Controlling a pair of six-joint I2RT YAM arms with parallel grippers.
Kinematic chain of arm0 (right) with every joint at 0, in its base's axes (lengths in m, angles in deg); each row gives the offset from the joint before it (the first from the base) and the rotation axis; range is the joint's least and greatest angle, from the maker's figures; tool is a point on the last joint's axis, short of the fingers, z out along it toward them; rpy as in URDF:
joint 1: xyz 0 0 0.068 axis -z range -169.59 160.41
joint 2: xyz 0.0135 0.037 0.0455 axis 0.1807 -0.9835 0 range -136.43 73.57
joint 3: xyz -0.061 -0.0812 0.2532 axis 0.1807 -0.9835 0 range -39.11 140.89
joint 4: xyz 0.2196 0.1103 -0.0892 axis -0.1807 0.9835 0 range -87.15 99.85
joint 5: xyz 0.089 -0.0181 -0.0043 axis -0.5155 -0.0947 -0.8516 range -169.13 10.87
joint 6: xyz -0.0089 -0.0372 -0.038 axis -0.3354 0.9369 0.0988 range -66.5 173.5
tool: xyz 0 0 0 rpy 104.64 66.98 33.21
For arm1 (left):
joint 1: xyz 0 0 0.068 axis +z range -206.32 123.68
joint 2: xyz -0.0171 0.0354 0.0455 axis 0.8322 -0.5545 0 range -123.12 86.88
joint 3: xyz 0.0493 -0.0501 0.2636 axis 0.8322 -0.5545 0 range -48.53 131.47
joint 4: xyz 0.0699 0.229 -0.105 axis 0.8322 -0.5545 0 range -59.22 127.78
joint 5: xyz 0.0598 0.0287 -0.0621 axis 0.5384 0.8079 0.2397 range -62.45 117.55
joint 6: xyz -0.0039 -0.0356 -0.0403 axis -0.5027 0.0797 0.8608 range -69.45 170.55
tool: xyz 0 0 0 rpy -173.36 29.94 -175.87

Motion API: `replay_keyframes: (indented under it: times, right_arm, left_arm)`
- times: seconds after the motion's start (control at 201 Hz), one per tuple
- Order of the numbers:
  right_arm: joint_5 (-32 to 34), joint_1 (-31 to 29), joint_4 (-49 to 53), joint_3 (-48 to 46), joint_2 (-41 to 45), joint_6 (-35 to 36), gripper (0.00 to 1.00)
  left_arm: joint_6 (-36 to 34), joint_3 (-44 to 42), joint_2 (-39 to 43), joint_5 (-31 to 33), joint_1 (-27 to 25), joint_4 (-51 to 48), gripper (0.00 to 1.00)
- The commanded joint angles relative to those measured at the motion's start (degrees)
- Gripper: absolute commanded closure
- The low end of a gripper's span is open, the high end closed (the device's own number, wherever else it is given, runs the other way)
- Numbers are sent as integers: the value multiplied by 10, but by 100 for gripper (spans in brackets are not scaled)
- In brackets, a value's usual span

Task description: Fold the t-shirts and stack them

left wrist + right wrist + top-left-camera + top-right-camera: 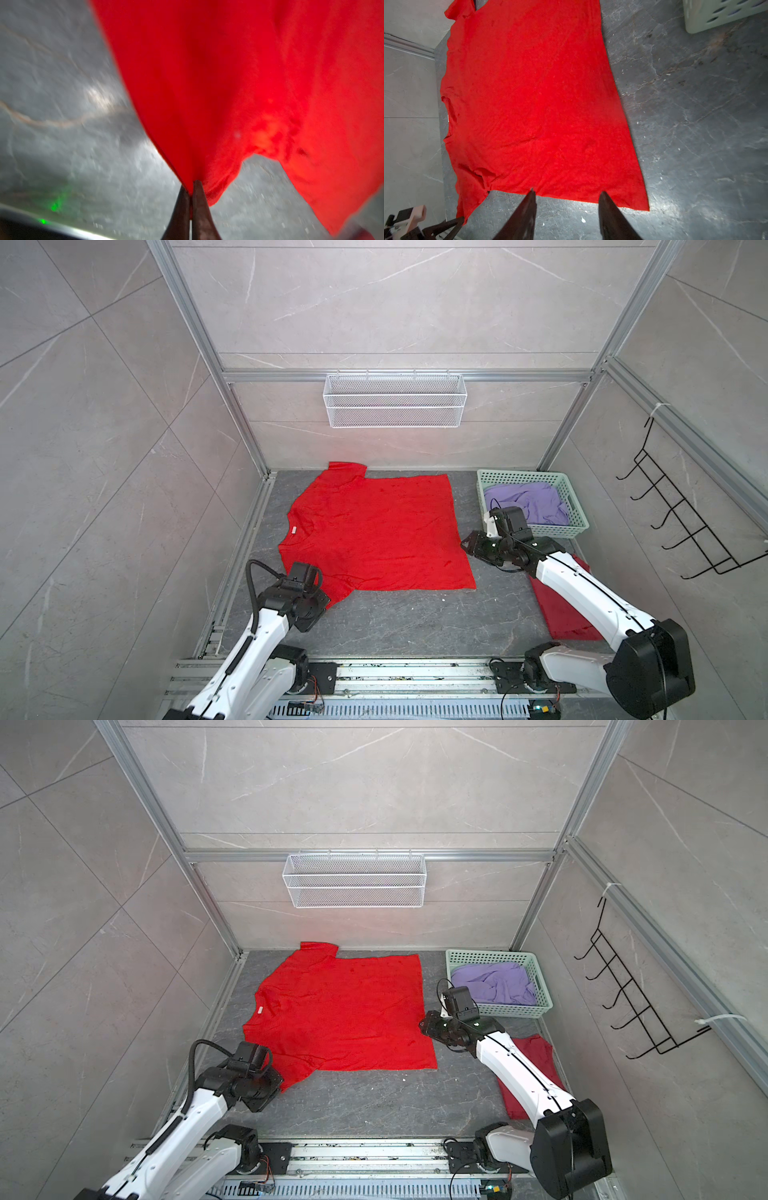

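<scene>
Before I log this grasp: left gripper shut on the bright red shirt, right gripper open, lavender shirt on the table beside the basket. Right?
No: the lavender shirt lies inside the basket, as both top views show; left gripper shut on the bright red shirt, right gripper open.

The spread t-shirt lies flat on the table, left of the middle, its neck toward the left wall and one sleeve at the back. At the back right stands the basket with a crumpled t-shirt in it; before it, along the right edge, a third t-shirt lies partly under the right arm
</scene>
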Motion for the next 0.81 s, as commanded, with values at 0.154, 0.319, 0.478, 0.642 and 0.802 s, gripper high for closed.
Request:
replay_keyframes:
  times: [0.154, 0.319, 0.478, 0.642, 0.802]
  right_arm:
    - [20, -2, 3, -13, -9, 7, 49]
    - [26, -2, 6, -8, -21, 8, 50]
    - [30, -2, 6, -8, -29, 8, 50]
    - [23, -2, 4, -8, -39, 6, 50]
    - [19, -2, -5, -15, -43, 0, 49]
  left_arm:
    - [59, 104, -12, -43, -69, -51, 81]
    - [-9, 229, -57, 8, -70, -69, 71]
    - [-61, 267, -102, 46, -69, -71, 63]
    - [-105, 243, -140, 123, -47, -67, 53]
    - [-110, 154, -158, 104, -9, 19, 48]
